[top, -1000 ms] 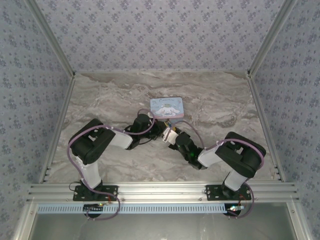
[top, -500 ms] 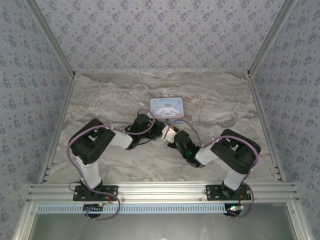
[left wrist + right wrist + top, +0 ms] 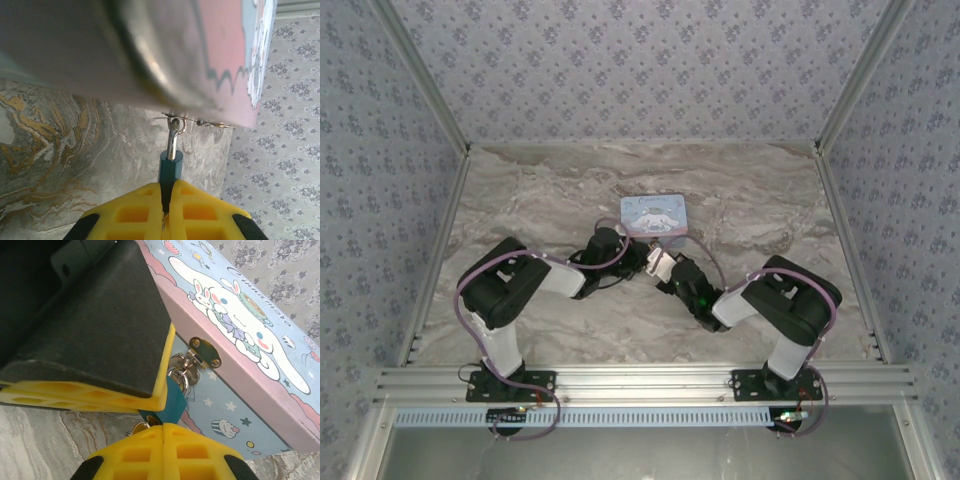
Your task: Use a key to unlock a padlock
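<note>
You had the left end effector clamped on the padlock, its yellow fingers pressed together on the lower part of the small blue body. The padlock hung at the side wall of the tin, its shackle threaded through the tin's hasp, a little above the desk. Its long axis ran straight from the hasp back into the left fingers, in line with that wrist's own reach.

Your right end effector had its fingers together, with the tips just under the blue body, touching it or nearly so. A small brassy piece showed at the left of those tips. I took it for the key, but could not tell whether it was pinched there or seated in the lock. From the right end effector the padlock lay directly ahead and slightly up, toward the hasp. That put the right arm at the padlock's free end, and I judged the turn would have to go about the body's long axis while the left held it steady.
</note>
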